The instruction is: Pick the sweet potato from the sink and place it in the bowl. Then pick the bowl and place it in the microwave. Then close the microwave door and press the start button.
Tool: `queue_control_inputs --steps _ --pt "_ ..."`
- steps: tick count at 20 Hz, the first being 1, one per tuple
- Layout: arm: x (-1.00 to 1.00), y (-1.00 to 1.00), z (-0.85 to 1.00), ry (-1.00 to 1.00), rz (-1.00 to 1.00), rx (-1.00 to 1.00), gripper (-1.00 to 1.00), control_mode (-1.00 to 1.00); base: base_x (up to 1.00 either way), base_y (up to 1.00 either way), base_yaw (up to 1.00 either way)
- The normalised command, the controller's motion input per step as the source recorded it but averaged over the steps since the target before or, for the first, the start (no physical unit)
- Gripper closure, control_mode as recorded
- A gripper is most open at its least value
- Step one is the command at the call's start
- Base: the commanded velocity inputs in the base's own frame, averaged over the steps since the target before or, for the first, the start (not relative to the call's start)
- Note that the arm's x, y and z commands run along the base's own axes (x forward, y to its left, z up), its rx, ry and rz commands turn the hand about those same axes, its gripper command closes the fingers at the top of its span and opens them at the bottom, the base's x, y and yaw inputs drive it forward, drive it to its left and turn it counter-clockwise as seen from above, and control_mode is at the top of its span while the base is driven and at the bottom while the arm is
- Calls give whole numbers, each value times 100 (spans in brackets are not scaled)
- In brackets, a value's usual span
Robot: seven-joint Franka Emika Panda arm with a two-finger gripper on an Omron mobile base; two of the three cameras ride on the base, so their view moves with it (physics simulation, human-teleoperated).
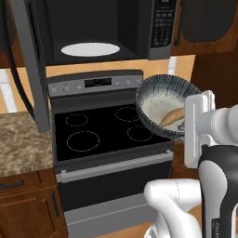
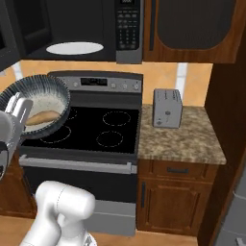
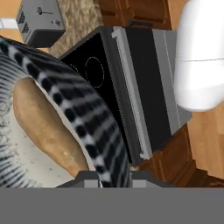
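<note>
Jaws clenched on the bowl rim, one finger each side of the wall; gripper at bottom of hand view. Bowl held tilted in the air in front of the stove, near its middle, w/ sweet potato lying inside against the low wall. Handling, my guess: bowl stiff, glazed, prob. slippery and breakable; a rim pinch lets it swing, so keep it level or the tuber rolls out. Tuber firm, light. Beyond, above the stove: microwave, door swung open at left, turntable plate bare. Toaster on counter back edge, right of stove.
</note>
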Motion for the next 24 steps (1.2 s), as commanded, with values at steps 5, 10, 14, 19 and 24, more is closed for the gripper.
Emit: queue_control_inputs --steps 5,10,14,19,24 --pt "0 0 0 0 0 0 100 100 36 53 12" --pt "0 0 0 0 0 0 100 100 59 0 7" --pt "0 0 0 0 0 0 100 100 38 0 8" --pt "0 0 0 0 0 0 100 100 25 0 6" --pt "0 0 0 0 0 0 100 100 30 0 4"
